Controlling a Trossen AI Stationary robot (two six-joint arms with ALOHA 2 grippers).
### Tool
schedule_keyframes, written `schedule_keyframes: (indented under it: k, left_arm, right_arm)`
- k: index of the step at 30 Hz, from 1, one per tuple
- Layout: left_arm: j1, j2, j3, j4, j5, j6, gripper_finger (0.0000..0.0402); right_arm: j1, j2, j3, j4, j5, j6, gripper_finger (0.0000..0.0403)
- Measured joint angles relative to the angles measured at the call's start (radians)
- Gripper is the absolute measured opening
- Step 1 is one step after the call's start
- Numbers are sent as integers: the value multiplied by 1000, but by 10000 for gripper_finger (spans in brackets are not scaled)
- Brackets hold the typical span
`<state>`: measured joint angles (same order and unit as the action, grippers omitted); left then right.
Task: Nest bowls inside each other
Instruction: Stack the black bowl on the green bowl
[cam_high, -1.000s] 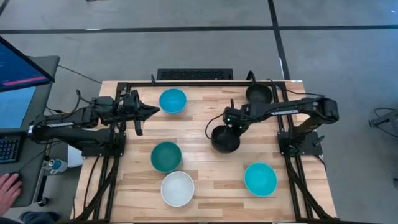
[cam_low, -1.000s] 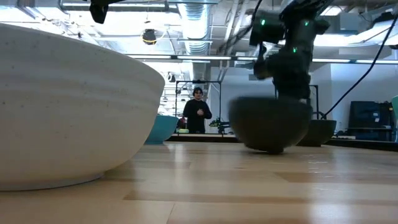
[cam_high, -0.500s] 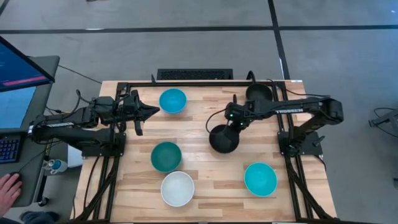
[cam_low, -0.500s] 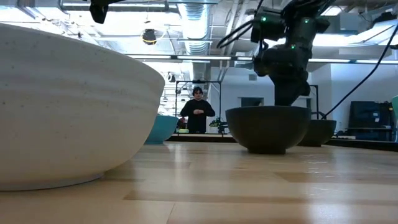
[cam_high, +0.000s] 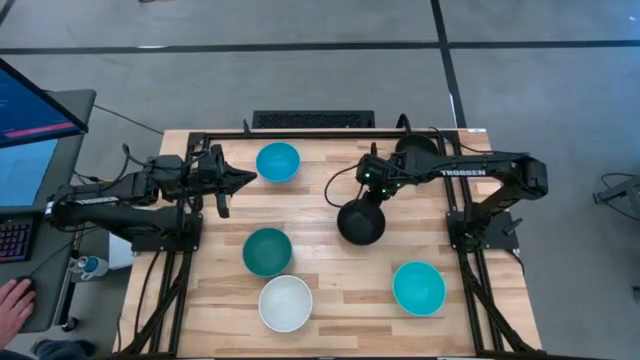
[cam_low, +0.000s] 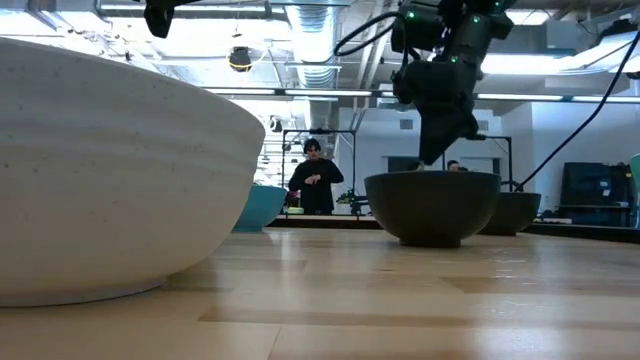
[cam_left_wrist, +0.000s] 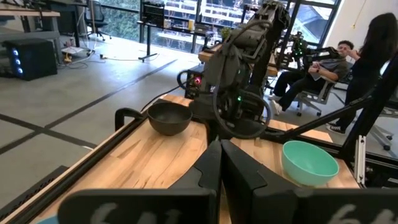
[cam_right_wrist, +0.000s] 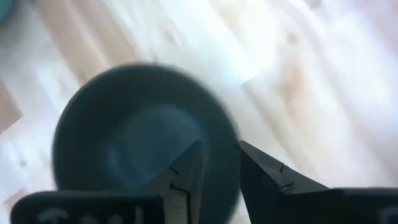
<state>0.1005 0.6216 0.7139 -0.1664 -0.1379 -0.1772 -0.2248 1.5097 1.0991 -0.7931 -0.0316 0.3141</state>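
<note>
While the bench (cam_high: 330, 270) carries six bowls spread apart, a black bowl (cam_high: 361, 222) sits mid-bench; right hand (cam_high: 372, 192), fingers parted and empty, hovers above its rim; left hand (cam_high: 244, 177), closed, waits beside a cyan bowl (cam_high: 278, 161).

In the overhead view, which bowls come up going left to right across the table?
Dark teal bowl → cyan bowl at the far edge → white bowl → black bowl mid-table → cyan bowl near the front. The second black bowl, under the right arm, is left out.
</note>
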Motion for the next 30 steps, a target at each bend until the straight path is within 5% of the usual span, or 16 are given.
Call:
schedule_keyframes:
  k: [30]
  left_arm:
    - [-4, 0, 0, -1, -1, 0, 0]
  right_arm:
    - [9, 195, 33, -70, -23, -136, 118]
